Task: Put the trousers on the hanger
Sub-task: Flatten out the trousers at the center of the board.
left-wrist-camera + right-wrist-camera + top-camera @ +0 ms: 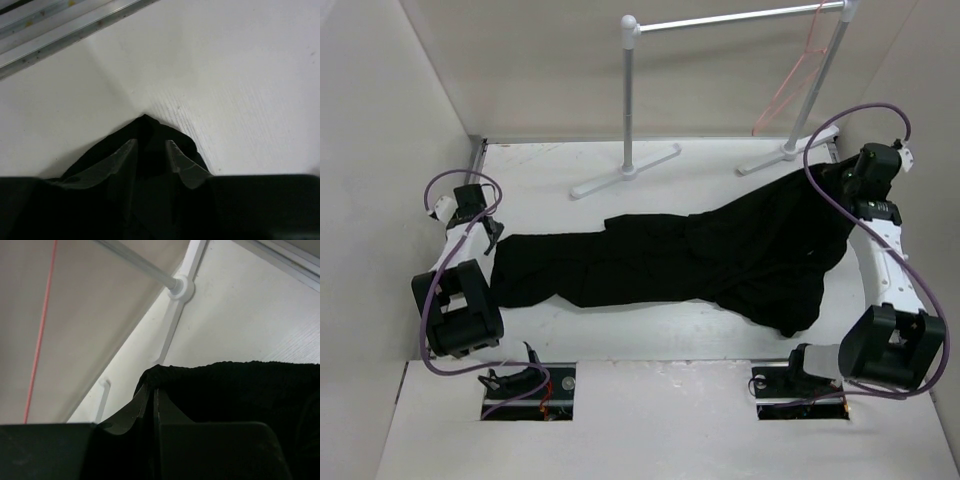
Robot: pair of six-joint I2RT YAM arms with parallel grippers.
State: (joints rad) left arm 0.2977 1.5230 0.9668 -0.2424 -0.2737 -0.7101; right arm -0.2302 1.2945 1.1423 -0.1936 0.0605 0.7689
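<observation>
One pair of black trousers (670, 260) — soft, rumpled, stretched out lengthwise

Black trousers (700, 255) lay spread across the white counter (620, 328); a clothes rack (629, 95) stood at twelve o'clock.

White clothes rack (628, 100) upright at the white table's (650, 330) far edge
</observation>
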